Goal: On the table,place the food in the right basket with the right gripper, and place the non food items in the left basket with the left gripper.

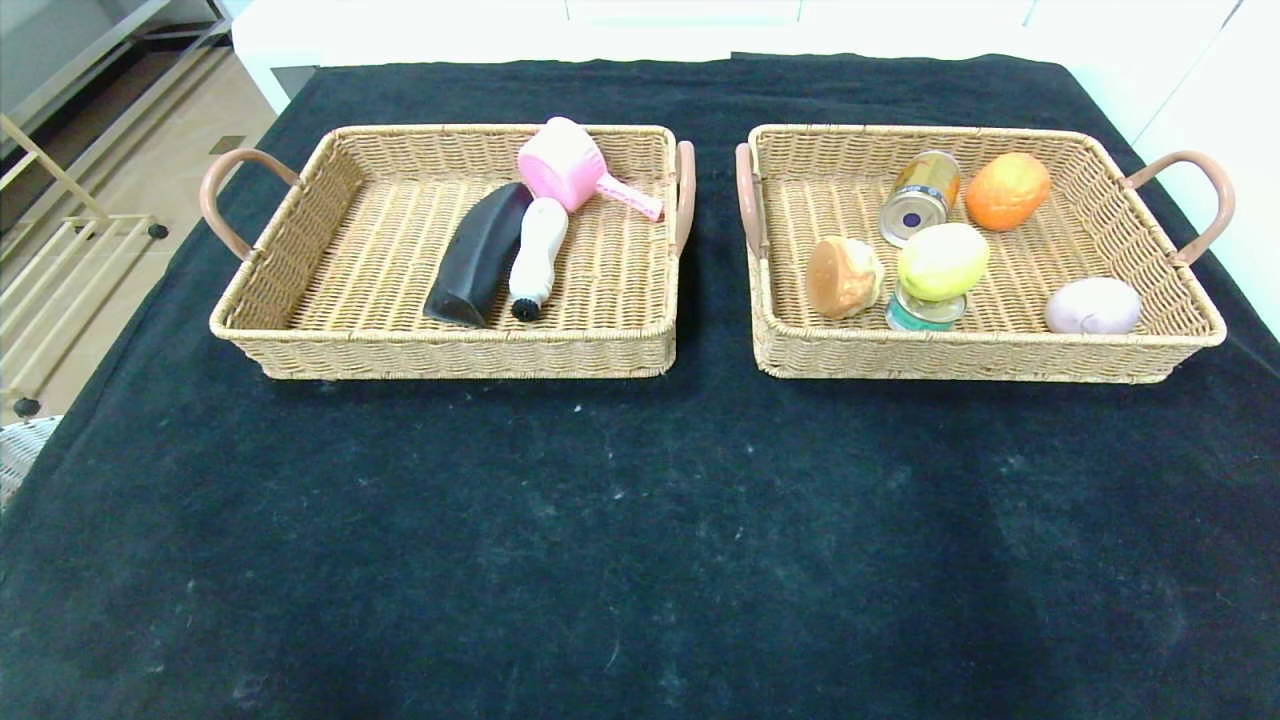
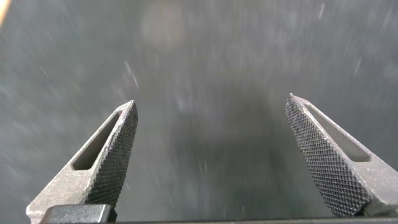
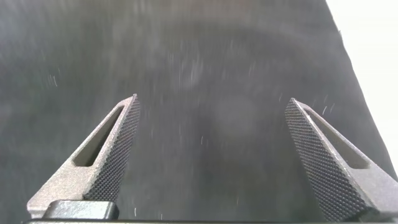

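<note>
The left basket [image 1: 300, 330] holds a white brush [image 1: 537, 255], a flat black pouch [image 1: 480, 252] and a pink scoop-like item [image 1: 575, 170]. In the right basket [image 1: 1100, 355] lie a yellow lemon [image 1: 942, 261] resting on a green tin [image 1: 922, 314], a tan bun [image 1: 843, 277], a gold can [image 1: 920, 195], an orange fruit [image 1: 1007, 190] and a pale lilac egg-shaped item [image 1: 1093, 306]. Neither arm shows in the head view. My left gripper [image 2: 211, 106] is open over bare black cloth, nothing between its fingers. My right gripper [image 3: 211, 106] is open too, above bare cloth.
The table [image 1: 640, 520] is covered in black, lint-speckled cloth in front of both baskets. Its right edge [image 3: 348, 62] meets a white surface in the right wrist view. Floor and a metal rack [image 1: 60, 250] lie off the table's left side.
</note>
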Controlling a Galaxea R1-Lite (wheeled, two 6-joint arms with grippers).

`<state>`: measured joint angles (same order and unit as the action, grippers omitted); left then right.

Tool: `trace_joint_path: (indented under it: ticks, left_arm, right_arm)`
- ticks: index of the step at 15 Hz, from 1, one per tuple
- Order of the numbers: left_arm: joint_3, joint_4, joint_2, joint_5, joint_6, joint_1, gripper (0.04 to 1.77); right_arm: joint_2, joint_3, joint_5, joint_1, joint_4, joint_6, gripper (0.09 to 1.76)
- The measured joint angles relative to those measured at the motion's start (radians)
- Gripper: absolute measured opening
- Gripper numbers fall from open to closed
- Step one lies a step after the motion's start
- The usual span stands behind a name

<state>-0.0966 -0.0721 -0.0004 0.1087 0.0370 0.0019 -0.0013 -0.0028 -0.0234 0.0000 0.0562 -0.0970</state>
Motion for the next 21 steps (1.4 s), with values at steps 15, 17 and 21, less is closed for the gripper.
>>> trace_joint_path:
  ticks: [15,17,21]
  left_arm:
    - [0.064,-0.006,0.001,-0.112,-0.005,-0.001,1.72]
    - [0.065,-0.006,0.001,-0.111,-0.013,-0.001,1.72]
    - [0.066,-0.003,0.001,-0.111,-0.021,-0.001,1.72]
  right_arm:
    - [0.0,0.003,0.022,0.001,-0.054,0.092,1.71]
    - [0.0,0.003,0.021,0.001,-0.053,0.097,1.71]
    - [0.0,0.003,0.021,0.002,-0.052,0.109,1.71]
